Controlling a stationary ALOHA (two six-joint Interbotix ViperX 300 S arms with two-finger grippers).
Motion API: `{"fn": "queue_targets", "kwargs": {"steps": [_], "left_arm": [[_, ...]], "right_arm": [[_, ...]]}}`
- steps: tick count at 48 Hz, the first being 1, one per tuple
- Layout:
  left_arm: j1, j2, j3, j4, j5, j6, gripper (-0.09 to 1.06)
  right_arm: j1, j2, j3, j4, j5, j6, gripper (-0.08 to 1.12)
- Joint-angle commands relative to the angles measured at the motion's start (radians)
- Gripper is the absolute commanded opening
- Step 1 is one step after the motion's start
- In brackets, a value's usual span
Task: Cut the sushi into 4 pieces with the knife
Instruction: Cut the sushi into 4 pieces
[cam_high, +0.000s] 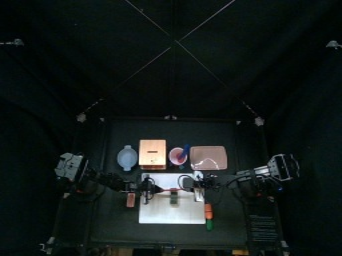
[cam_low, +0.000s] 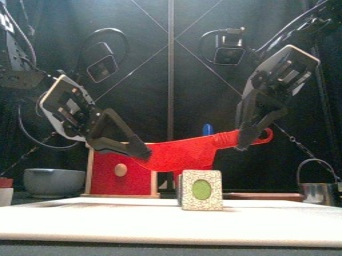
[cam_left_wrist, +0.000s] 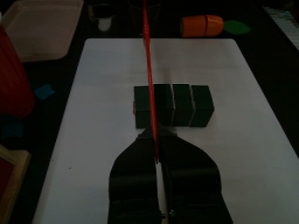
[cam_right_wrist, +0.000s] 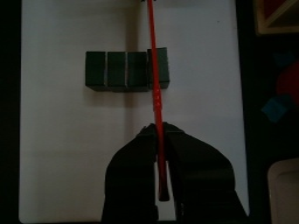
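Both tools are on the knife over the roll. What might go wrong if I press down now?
1. Both the left tool and the right tool grip the red knife, so nothing steadies the sushi roll; it may slide on the white cutting board.
2. The blade sits near the end block's seam; if it is slightly off, it would likely press on a block rather than part it.

black arms (cam_low: 118, 138), pale cross-plates (cam_low: 62, 98)
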Motion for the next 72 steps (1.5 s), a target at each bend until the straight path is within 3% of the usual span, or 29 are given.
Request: {"fn": "queue_targets", "kwargs": {"steps": [1,40,59,72], "left_arm": [[0.002,-0.003,-0.015,0.000,-0.005,0.002,0.14],[0.002,0.049,-0.025,0.000,-0.005,-0.002,0.14],[0.006,0.114,-0.029,-0.043,-0.005,0.003,0.14],[0.061,0.152,-0.044,-0.049,-0.005,0.011,0.14]], "right_arm": [[0.002,-0.020,-0.011,0.005,-0.012,0.002,0.11],[0.002,0.058,0.051,0.075,-0.087,0.002,0.11],[-0.012,0.141,0.046,0.074,-0.087,0.002,0.11],[-0.054,0.147,0.043,0.054,-0.081,-0.002,0.11]]}}
